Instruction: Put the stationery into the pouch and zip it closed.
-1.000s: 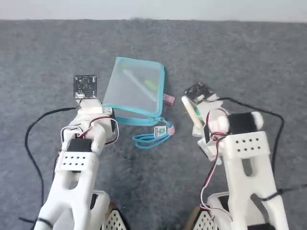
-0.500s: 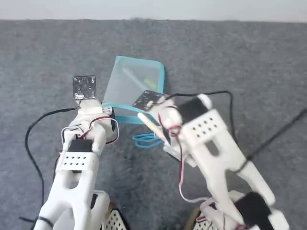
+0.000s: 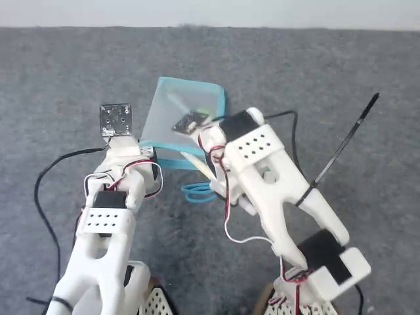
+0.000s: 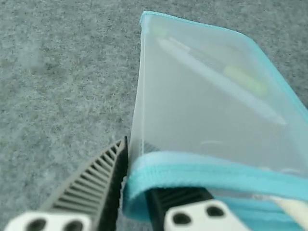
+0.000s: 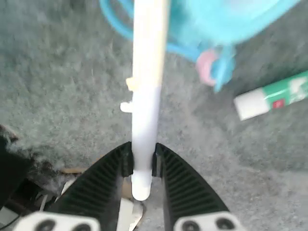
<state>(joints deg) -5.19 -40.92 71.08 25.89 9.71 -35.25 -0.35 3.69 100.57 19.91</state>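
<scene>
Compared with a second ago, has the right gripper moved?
Yes. The right gripper, shut on the white pen, has swung left in the high view to the open edge of the pouch, which stayed put.

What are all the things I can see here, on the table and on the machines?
pouch: one, see-through with turquoise edging, on the carpet, zip edge in the left gripper
inner pen: one, white, inside the pouch, beside a yellow-green patch
held pen: one, white, in the right gripper, pointing toward the pouch
tube: one, green and white, lying on the carpet near the pouch
cord loop: one, blue, on the carpet by the zip edge
tag: one, pink, at the pouch's edge
carpet: one, grey, under everything
left gripper: one, black, shut on the pouch
right gripper: one, black, shut on the held pen
left arm, right arm: two, white
</scene>
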